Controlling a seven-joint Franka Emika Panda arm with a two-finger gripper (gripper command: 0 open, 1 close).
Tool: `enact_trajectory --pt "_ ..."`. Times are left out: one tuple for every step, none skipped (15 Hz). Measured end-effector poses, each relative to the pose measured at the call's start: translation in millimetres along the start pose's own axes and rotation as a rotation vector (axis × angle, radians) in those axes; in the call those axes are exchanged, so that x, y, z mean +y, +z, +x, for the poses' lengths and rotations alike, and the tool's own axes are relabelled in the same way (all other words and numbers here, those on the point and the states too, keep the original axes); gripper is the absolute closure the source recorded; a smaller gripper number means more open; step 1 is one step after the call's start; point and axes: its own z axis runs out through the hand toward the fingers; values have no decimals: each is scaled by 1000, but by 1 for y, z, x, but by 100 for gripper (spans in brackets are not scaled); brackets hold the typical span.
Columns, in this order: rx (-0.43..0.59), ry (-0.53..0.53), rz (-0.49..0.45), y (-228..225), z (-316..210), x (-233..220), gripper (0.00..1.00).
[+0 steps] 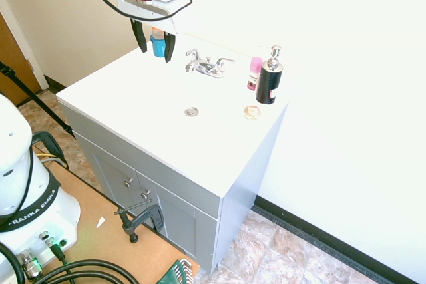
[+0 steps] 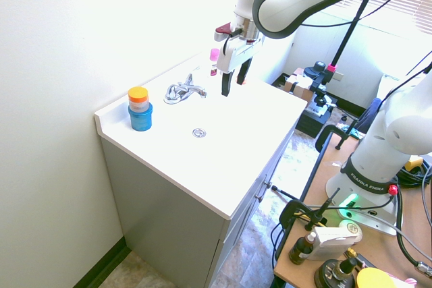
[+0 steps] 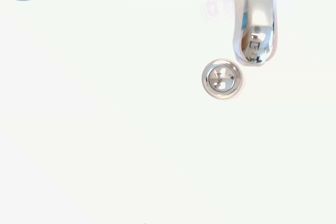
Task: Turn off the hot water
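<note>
Pale, plain walls (image 2: 54, 45) are standing around a grey wooden vanity cabinet (image 1: 180, 214) with round metal knobs, which is carrying a glossy white countertop (image 1: 166, 138). Black baseboard (image 1: 319, 237) is running above mottled beige-and-brown stone-patterned flooring (image 1: 266, 247). Beside the vanity, a brown-topped table (image 2: 307, 271) is standing, and bright daylight is coming through slatted horizontal window blinds (image 2: 398, 5).
</note>
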Motion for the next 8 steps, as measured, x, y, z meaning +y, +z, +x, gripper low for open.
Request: enact_trajectory --pt "-1 0 -1 1 0 0 0" --pt "5 5 -2 1 1 0 0" --pt "31 21 -5 2 3 -2 0" --pt "72 41 -12 5 6 -8 0" --pt "113 57 -20 10 9 -15 0" --pt "152 71 -30 17 13 -25 0" --pt "188 88 -38 22 18 -35 0" --pt "223 103 -44 26 25 -44 0"
